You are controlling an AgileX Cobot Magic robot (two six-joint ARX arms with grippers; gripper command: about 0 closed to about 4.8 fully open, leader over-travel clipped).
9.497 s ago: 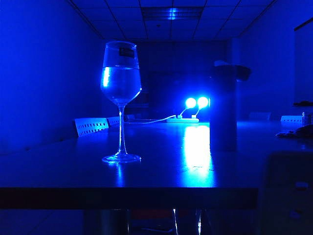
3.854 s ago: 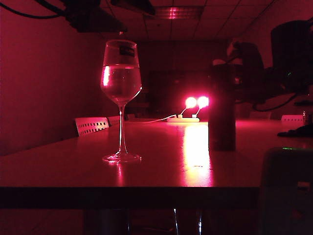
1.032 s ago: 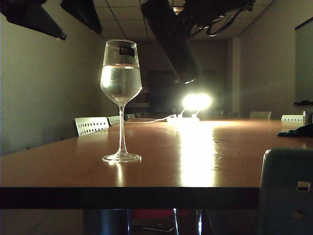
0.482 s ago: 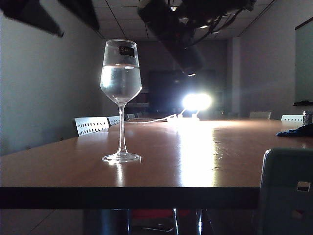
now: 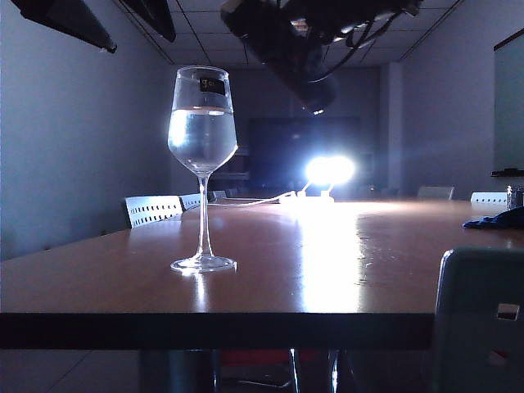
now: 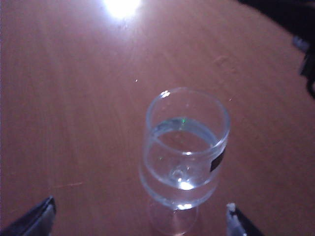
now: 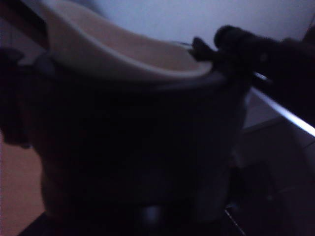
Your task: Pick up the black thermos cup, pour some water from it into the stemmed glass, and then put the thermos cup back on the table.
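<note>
exterior view is showing the stemmed glass [image 5: 202, 164] standing upright on the table [image 5: 327, 270], left of the middle, partly filled with clear water and wearing a small dark label near its rim. the black thermos cup [image 5: 282, 53] is hanging in the air near the ceiling line, up and to the right of the glass, tilted steeply with its base pointing down toward the right; it is well apart from the glass rim. the right gripper [image 5: 327, 16] is clamping the cup near its upper end, and its wrist camera is looking close at the cup's dark body [image 7: 133, 147] and pale spout. the left gripper [image 5: 115, 20] is hovering high above the glass, to the left, with its two dark fingers spread wide and holding nothing. left wrist view is looking down into the glass [image 6: 184, 152], with the fingertips [image 6: 34, 221] showing apart on either side. a bright lamp [image 5: 329, 170] is glaring at the far end of the table.
</note>
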